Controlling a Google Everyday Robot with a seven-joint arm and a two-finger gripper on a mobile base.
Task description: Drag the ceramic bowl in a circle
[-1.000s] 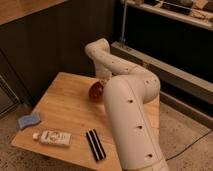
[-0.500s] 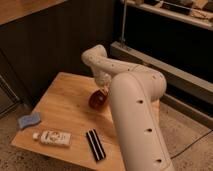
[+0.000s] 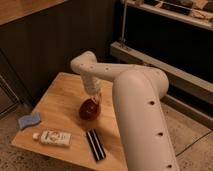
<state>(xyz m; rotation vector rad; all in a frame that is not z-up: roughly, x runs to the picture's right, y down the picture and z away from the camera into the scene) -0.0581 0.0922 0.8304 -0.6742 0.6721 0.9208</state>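
The ceramic bowl (image 3: 88, 109) is a small glossy reddish-brown bowl on the wooden table (image 3: 56, 102), near the table's middle. My gripper (image 3: 94, 98) comes down from my white arm (image 3: 131, 90) and sits at the bowl's upper right rim, touching it. The bowl's far rim is partly hidden behind the gripper.
A blue sponge (image 3: 29, 120) lies at the table's left edge. A white bottle (image 3: 54, 137) lies on its side near the front edge. A black striped object (image 3: 95, 145) lies front right of the bowl. A dark wall and a metal shelf (image 3: 165, 60) stand behind.
The bowl and the gripper have moved toward the front of the table, closer to the black striped object. My arm has swung further over the table.
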